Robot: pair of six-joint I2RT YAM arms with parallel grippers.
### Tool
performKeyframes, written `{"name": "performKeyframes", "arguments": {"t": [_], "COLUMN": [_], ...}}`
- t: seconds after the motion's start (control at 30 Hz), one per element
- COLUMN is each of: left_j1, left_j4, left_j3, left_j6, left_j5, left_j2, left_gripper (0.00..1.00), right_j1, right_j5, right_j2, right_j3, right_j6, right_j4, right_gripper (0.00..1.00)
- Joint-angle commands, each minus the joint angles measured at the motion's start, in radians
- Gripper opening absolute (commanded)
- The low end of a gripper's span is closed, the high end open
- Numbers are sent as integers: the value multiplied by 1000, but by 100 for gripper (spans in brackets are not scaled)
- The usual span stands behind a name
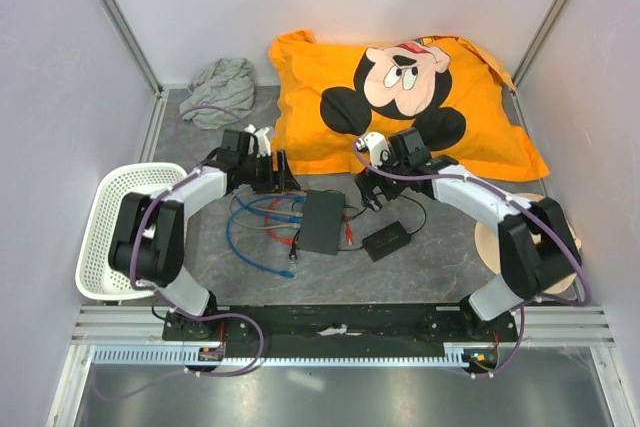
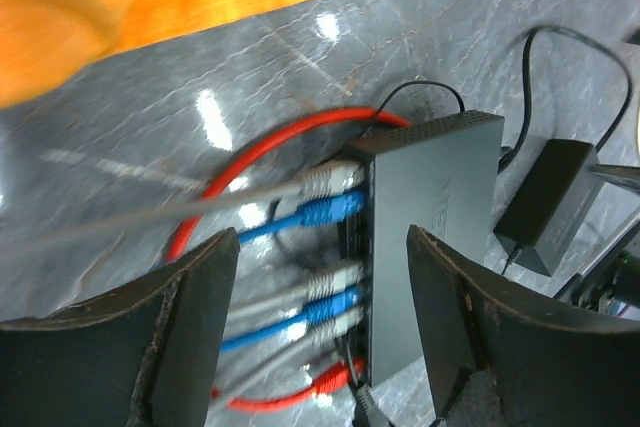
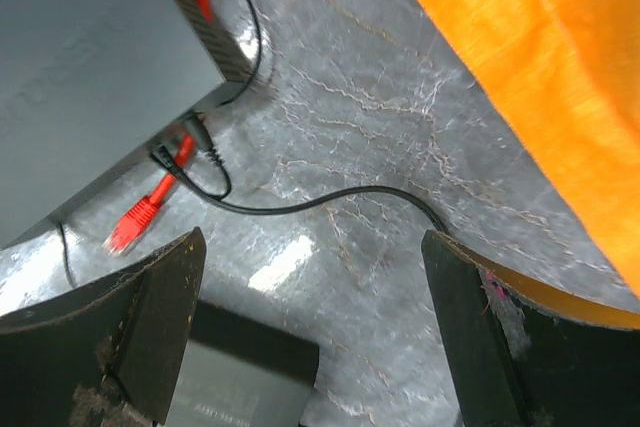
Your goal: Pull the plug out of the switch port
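Jaws wide on both arms, empty, near switch (image 1: 322, 222)

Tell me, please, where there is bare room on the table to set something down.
Bare tabletop lies between the switch, the power brick and the arms' base rail. It is crowded left of the switch, where cables tangle.

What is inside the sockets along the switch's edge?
Grey plugs and blue plugs fill most sockets of the switch, with a gap midway. A red plug lies at the low end; whether it is seated is hidden.
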Motion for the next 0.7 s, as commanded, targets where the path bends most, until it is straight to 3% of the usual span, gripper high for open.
{"name": "performKeyframes", "arguments": {"t": [0.0,0.4,0.67], "left_j1": [-63,-201,-175], "left_j4": [0,-50,-84], "left_j3": [97,315,305], "left_j6": [59,79,94], "left_j5": [56,157,115], "left_j2": [70,336,209], "left_gripper": [75,73,75], "right_j1": [-1,-33,-49], "right_j5": [-6,59,65], "right_j2": [31,-88,-101], "right_j3": [71,27,-13], "right_j6": [63,88,-15], "right_j4": [105,25,0], "right_gripper": [98,98,98]}}
